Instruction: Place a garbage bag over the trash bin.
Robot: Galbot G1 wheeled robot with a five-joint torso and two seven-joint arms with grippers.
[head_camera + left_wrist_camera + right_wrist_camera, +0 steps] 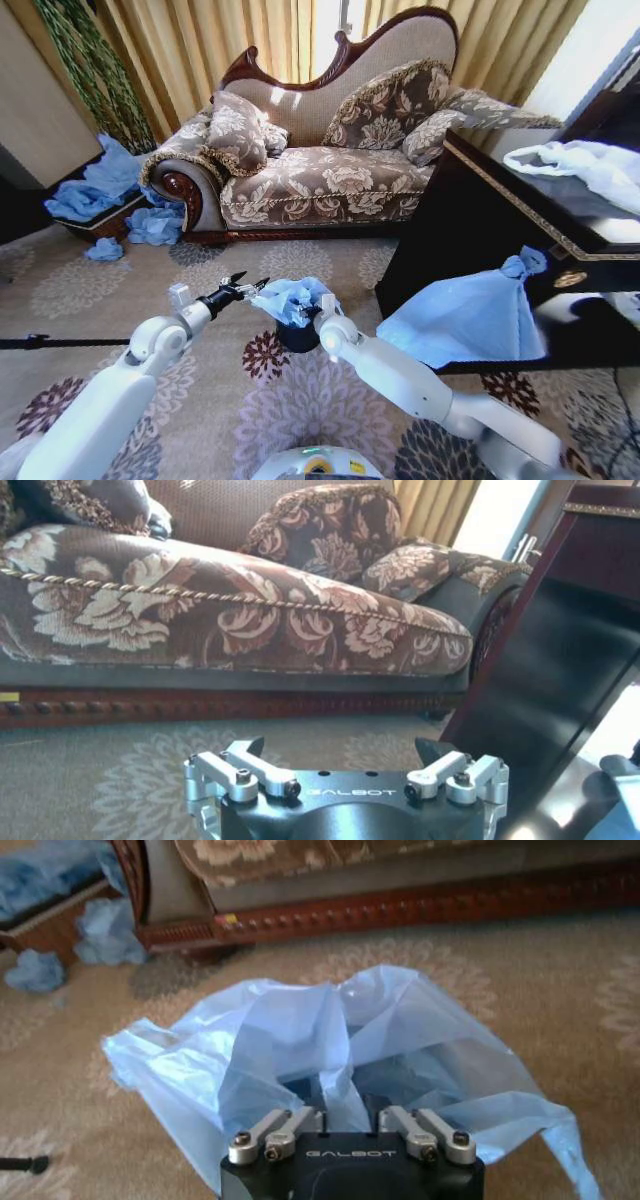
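Garbage bag draped over trash bin, right hand closing on it

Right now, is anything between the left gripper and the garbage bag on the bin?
Nothing visible. In the head view the left gripper, fingers open, sits just beside the garbage bag, with only bare carpet beneath the gap. The bag is bunched over the trash bin, and the right gripper is closing on its near edge.
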